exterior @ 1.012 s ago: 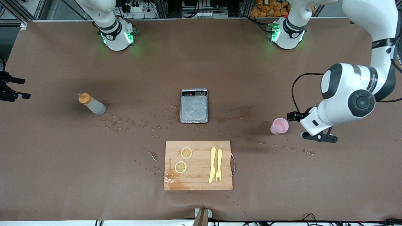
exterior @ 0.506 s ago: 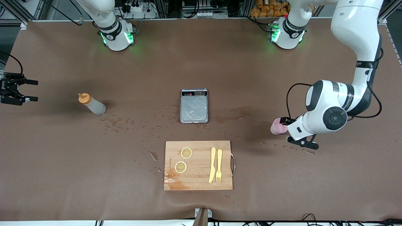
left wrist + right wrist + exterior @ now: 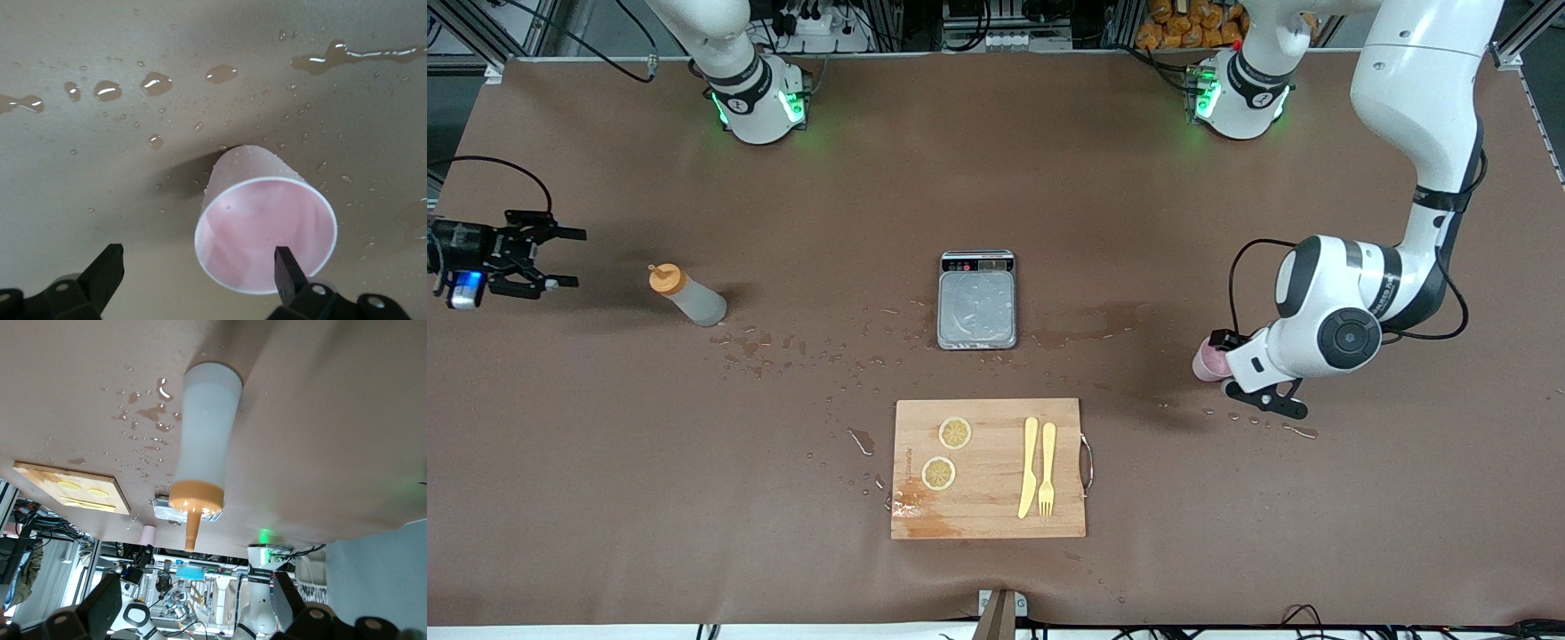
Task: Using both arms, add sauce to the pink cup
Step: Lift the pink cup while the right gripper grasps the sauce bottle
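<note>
**Cup** (image 3: 1209, 360): pale pink, upright and empty on the table (image 3: 996, 178), toward the left arm's end, roughly midway between the table's two long edges. It stands apart from the scale (image 3: 977, 300) at table centre; a fair guess is that it must be steadied or carried before any pouring.

**Left gripper** (image 3: 200, 280): low at the cup, coming down from above. Fingers spread wide. In the left wrist view one fingertip (image 3: 285, 265) overlaps the cup's rim, while the other stands clear of the wall with bare table between. Whether that first finger actually touches the cup is hard to judge. Nothing grasped yet.

**Sauce** (image 3: 687, 297): squeeze bottle, orange cap up, standing toward the right arm's end of the table, about as far from the long edges as the cup, and well apart from it. Untouched.

**Right gripper** (image 3: 547, 260): near the short edge at the right arm's end, beside the sauce but short of it. Fingers parted, empty, pointed at the bottle; in the right wrist view the bottle (image 3: 202, 433) lines up between them, placed for a side grasp.

**Board** (image 3: 988, 468): wooden, near the front-camera edge at mid-length. Carries two lemon slices (image 3: 947, 453), a knife (image 3: 1029, 466) and a fork (image 3: 1047, 468). Not in use.

**Droplets** (image 3: 783, 351): scattered wet patches on the table.
</note>
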`<state>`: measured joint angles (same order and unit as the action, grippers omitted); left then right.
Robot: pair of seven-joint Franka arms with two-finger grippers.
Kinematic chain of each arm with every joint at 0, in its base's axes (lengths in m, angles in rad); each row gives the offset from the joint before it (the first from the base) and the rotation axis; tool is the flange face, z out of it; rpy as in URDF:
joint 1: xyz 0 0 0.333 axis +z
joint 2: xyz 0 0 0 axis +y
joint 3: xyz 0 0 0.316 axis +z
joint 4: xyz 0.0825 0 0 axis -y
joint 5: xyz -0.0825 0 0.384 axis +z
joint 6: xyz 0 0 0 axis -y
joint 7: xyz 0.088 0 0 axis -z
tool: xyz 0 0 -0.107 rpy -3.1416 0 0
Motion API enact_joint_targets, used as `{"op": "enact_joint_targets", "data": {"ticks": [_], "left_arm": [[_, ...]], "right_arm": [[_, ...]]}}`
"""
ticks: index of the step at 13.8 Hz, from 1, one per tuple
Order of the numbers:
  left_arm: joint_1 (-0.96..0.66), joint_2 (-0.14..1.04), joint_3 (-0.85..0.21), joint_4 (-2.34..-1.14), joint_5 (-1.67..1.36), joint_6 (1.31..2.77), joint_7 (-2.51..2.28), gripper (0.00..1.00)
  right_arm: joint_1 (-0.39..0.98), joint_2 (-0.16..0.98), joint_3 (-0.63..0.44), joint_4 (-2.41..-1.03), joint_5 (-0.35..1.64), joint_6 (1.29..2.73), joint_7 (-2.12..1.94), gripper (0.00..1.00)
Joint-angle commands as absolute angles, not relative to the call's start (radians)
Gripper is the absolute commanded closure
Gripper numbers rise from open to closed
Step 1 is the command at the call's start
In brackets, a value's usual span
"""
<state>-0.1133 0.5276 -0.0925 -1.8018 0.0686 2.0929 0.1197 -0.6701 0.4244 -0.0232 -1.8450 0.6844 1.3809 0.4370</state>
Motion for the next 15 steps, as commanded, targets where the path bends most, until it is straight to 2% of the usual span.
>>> {"op": "enact_joint_targets", "data": {"ticks": [1,2,4,10,12,15], "left_arm": [[-0.112,0.551,-0.094,-1.801,0.081,2.111,0.138,0.64],[-0.118,0.558,-0.094,-1.801,0.08,2.111,0.138,0.98],[-0.118,0.561,-0.094,-1.799,0.08,2.111,0.138,1.0],[-0.115,0.549,-0.095,-1.798,0.078,2.111,0.13,1.0],[-0.114,0.51,-0.1,-1.796,0.077,2.105,0.118,1.0],[-0.114,0.443,-0.162,-1.795,0.058,2.089,0.02,1.0]], "right_arm": [[-0.68,0.521,-0.006,-1.864,0.712,1.429,0.443,0.0],[-0.683,0.553,-0.006,-1.884,0.718,1.471,0.428,0.0],[-0.663,0.601,-0.006,-1.91,0.767,1.538,0.405,0.0],[-0.643,0.689,-0.006,-1.914,0.844,1.542,0.411,0.0],[-0.618,0.689,-0.006,-1.922,0.864,1.54,0.413,0.0],[-0.592,0.689,-0.006,-1.937,0.867,1.574,0.407,0.0]]}}
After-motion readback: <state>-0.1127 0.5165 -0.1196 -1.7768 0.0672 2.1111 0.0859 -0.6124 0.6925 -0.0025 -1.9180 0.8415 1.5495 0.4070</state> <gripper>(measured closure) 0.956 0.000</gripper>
